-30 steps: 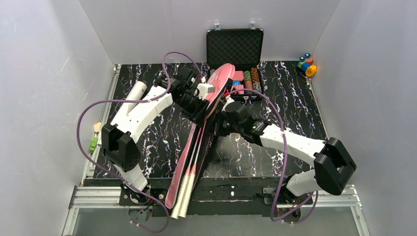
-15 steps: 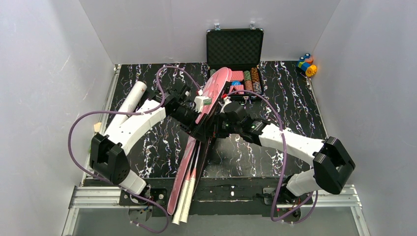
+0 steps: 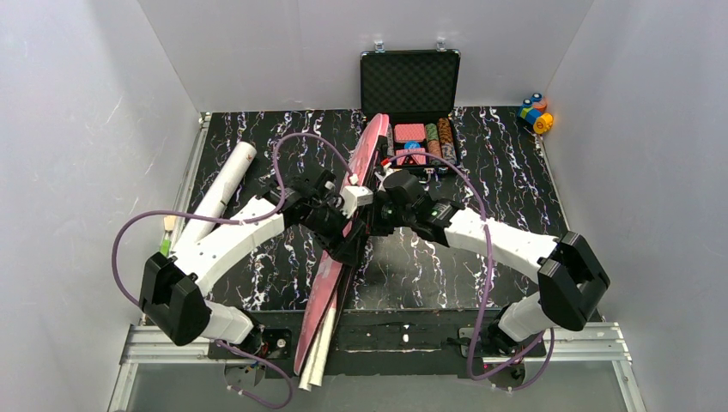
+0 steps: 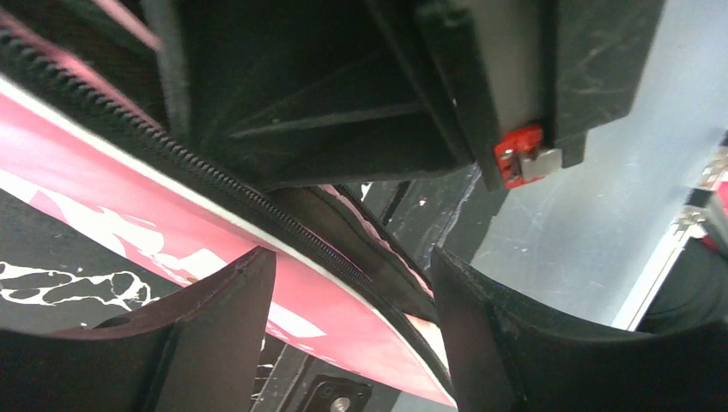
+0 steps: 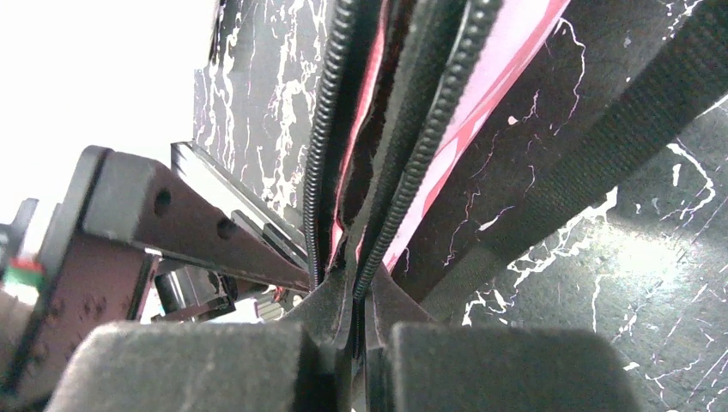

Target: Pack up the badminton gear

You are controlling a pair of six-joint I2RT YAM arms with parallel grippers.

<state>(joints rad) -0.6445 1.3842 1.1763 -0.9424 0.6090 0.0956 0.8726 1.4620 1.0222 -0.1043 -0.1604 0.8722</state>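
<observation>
The pink bag (image 3: 365, 150) stood on edge at table centre, its far tip just beside the open black case (image 3: 410, 84). The racket handles (image 3: 316, 365) overhung the near edge. The white tube (image 3: 220, 184) lay along the left edge. The right gripper (image 5: 356, 287) was pinched on the bag's zipper edge. The fingers of the left gripper (image 4: 348, 257) stood apart, with the bag passing between them. White lettering on the bag was cut off and unreadable.

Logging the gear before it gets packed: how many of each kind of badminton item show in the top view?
Bag: 1
Rackets: 2, only the handles showing
Tube: 1
Total: 4
</observation>
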